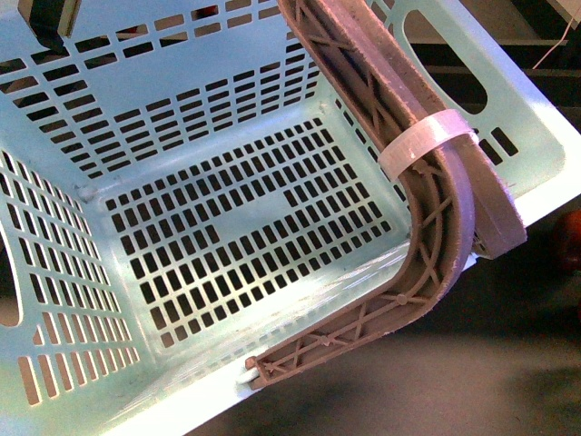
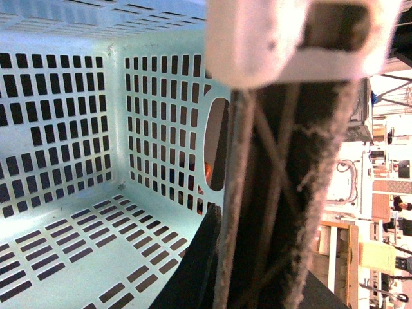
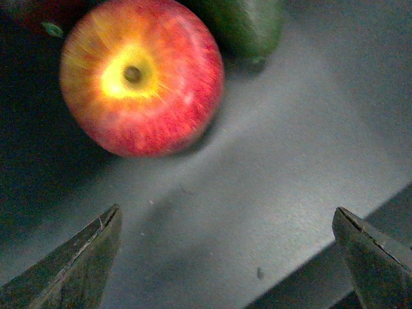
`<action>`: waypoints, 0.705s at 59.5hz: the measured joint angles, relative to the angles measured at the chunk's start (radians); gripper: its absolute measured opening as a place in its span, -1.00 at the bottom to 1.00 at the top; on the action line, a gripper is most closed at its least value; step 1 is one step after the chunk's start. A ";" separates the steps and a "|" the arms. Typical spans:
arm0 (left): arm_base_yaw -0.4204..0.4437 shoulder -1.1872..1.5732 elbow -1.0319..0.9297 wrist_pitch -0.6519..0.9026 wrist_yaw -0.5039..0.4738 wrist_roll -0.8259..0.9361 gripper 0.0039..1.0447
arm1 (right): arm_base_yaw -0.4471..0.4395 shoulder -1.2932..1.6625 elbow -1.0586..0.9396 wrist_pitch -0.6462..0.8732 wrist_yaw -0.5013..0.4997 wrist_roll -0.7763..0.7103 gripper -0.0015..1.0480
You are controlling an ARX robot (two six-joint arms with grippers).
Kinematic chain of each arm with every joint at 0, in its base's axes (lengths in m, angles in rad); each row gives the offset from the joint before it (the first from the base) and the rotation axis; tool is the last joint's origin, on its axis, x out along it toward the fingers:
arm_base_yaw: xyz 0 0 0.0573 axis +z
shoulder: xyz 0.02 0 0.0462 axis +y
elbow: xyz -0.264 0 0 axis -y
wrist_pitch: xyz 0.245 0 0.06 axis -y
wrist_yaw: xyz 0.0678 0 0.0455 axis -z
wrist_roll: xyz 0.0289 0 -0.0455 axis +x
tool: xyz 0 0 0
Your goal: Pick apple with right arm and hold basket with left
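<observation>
The mint-aqua basket (image 1: 227, 227) fills the front view, tilted, with its inside empty. Its grey-brown ribbed handle (image 1: 436, 227) carries a translucent white band (image 1: 427, 136). In the left wrist view my left gripper (image 2: 257, 283) is shut on the handle (image 2: 277, 193), with the band (image 2: 302, 38) beyond it and the basket's slotted wall (image 2: 64, 129) beside it. In the right wrist view the red apple (image 3: 141, 77), with a yellow blush round its stem dimple, lies on a dark grey surface. My right gripper (image 3: 225, 257) is open and empty, a short way off the apple, not touching it.
A green fruit (image 3: 244, 26) lies against the apple, and a darker red fruit (image 3: 38, 13) is beside it. The surface's edge (image 3: 309, 283) runs near one right fingertip (image 3: 373, 257). A red shape (image 1: 572, 241) shows past the basket's right side.
</observation>
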 joint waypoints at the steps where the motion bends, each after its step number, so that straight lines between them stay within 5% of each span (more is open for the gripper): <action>1: 0.000 0.000 0.000 0.000 0.000 0.000 -0.87 | 0.003 0.002 0.006 -0.004 0.000 0.005 0.83; 42: 0.000 0.000 0.000 0.000 0.000 0.000 -0.88 | 0.065 0.161 0.278 -0.150 0.049 0.083 0.83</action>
